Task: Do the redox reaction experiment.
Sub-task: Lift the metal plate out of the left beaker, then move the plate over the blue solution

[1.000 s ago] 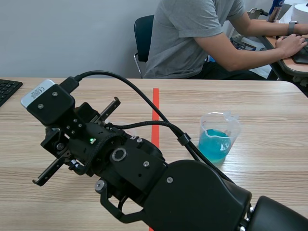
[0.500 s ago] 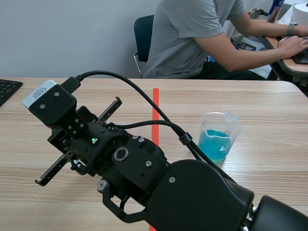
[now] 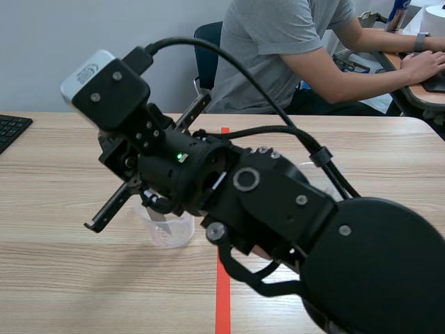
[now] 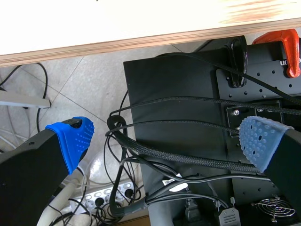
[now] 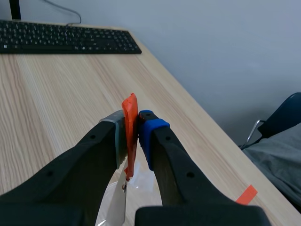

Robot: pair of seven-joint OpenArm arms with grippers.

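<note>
Right gripper (image 5: 133, 128) pinches orange strip (image 5: 130, 107) above clear cup (image 3: 170, 234).

Wrist camera (image 3: 104, 87) label: possibly CE mark; rest illegible.

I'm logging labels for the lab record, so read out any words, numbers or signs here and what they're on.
White label on the wrist camera: marks too small to read.
Keyboard: key legends too blurred to read.
Black plate by the red clamp: letters cut off, unreadable.
Orange strip between the right fingers: no print.
</note>
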